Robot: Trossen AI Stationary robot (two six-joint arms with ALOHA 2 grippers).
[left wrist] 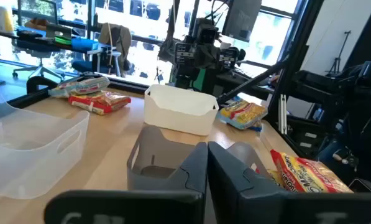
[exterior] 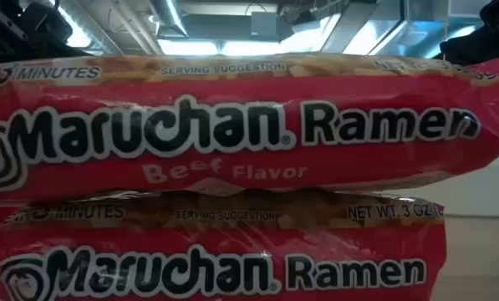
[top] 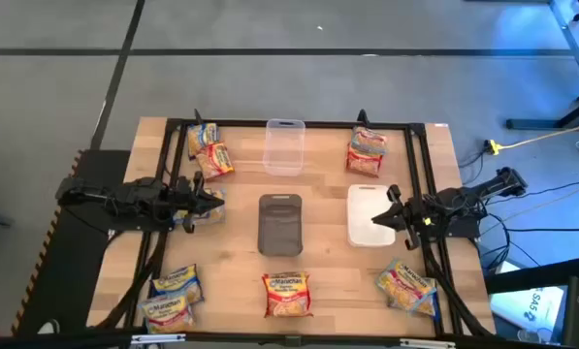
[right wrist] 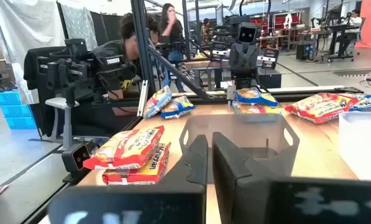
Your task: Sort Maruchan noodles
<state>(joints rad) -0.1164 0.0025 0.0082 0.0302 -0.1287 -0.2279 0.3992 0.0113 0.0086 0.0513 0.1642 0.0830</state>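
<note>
Left gripper (top: 214,202) and right gripper (top: 393,215), fingers closed on nothing, hover at the desk's left and right edges; Maruchan ramen packets (top: 287,294) lie unsorted near corners, so sorting looks unstarted—first reach pending.

On the table (top: 318,281), three containers sit in the middle: a clear container (top: 283,146) at the far edge, a grey container (top: 280,224) nearer the centre, and a white container (top: 369,215) to its right. Maruchan noodles (top: 209,149) lie at the far left, with more packets at far right (top: 367,151), near left (top: 174,298), near centre (top: 287,293) and near right (top: 408,287). The left end effector (top: 214,203) sits left of the grey container; the right end effector (top: 390,213) is over the white one.
</note>
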